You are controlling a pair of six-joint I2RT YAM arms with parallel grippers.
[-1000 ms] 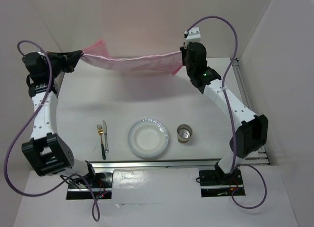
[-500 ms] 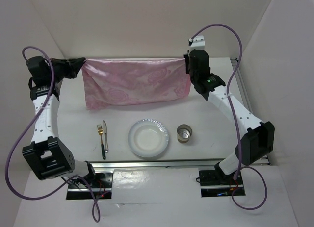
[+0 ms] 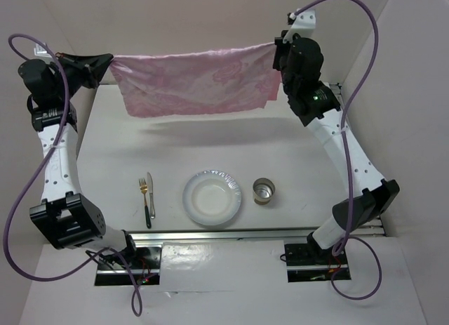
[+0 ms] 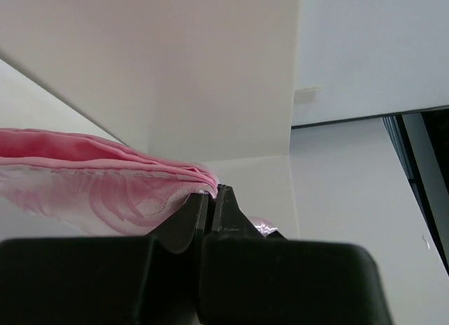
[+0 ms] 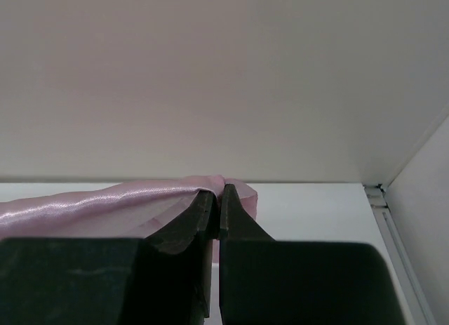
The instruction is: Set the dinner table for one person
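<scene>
A pink shiny cloth mat (image 3: 193, 83) hangs stretched in the air above the far part of the white dinner table (image 3: 210, 149). My left gripper (image 3: 106, 60) is shut on its left top corner, and the pink cloth (image 4: 105, 177) shows pinched at the fingertips in the left wrist view. My right gripper (image 3: 276, 48) is shut on its right top corner, with the pink cloth (image 5: 105, 199) draped over the tips in the right wrist view. A white plate (image 3: 212, 197), a fork (image 3: 144, 193), a knife (image 3: 151, 195) and a metal cup (image 3: 264, 191) lie near the front edge.
White walls enclose the table at the back and both sides. A metal rail (image 3: 245, 233) runs along the front edge and another rail (image 3: 347, 128) along the right edge. The arm bases sit below the front rail.
Both grippers have risen and moved outward with the cloth. It went from a bunched strip to a spread sheet, now held higher and tauter above the table.
</scene>
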